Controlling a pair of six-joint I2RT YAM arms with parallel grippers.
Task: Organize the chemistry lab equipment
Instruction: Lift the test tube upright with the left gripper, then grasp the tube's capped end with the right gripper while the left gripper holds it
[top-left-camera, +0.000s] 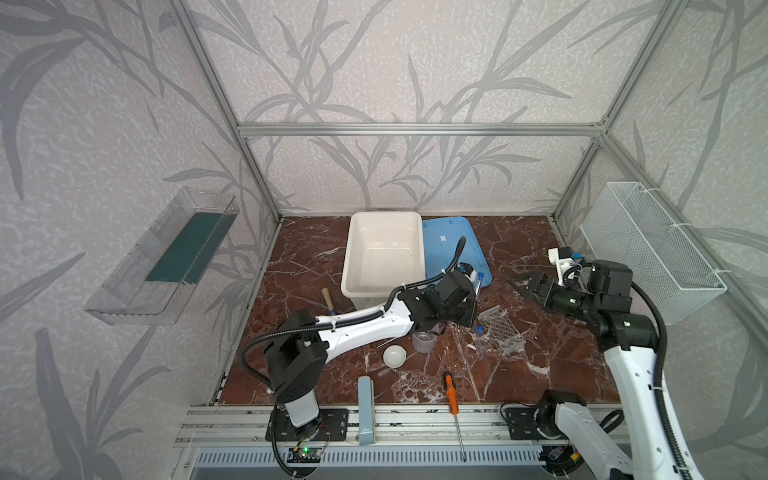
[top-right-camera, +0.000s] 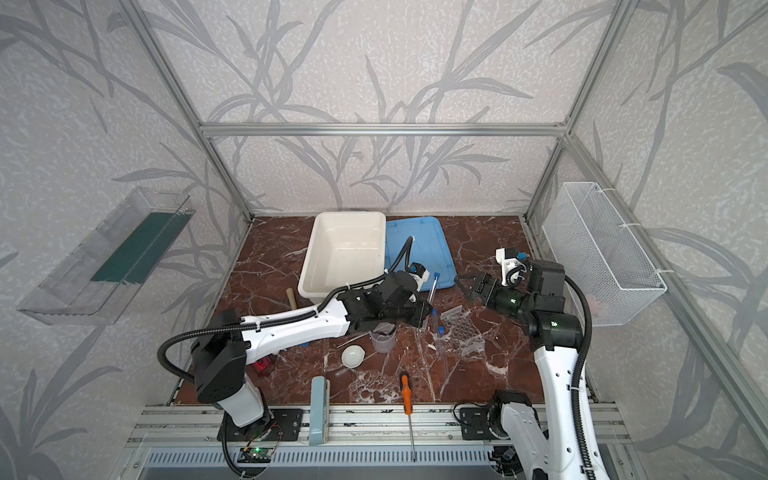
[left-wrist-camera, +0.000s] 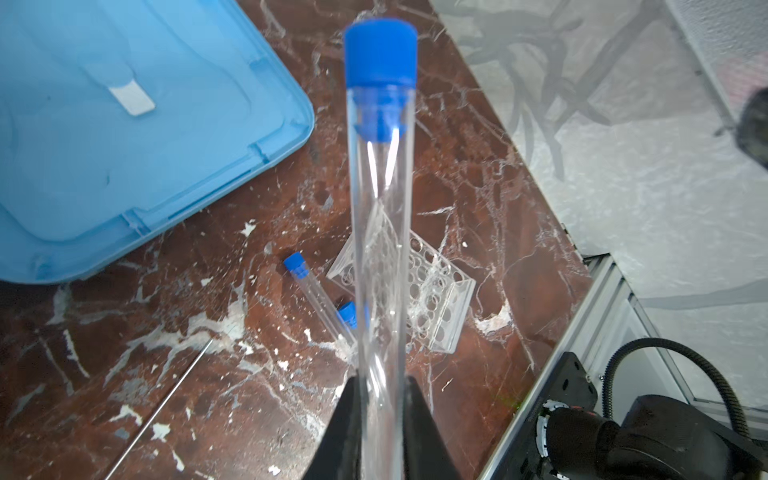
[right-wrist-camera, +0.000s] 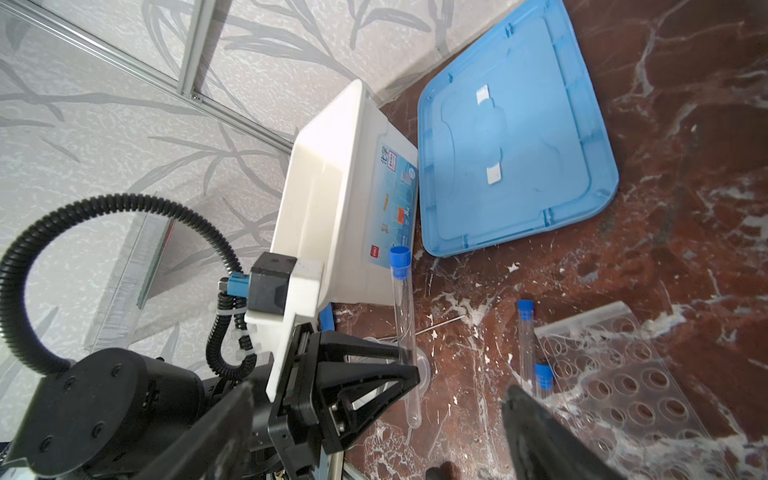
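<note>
Test tube with the blue cap sits pinched low near its rounded end in the left gripper, cap up, lifted near the honeycomb rack, right gripper gaping empty; looks light, stiff, slick and probably crackable, so a gentle squeeze seems smart.

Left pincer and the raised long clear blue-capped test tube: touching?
Touching. Left wrist view: left pincer clamps both sides of the raised long clear blue-capped test tube, no gap.
</note>
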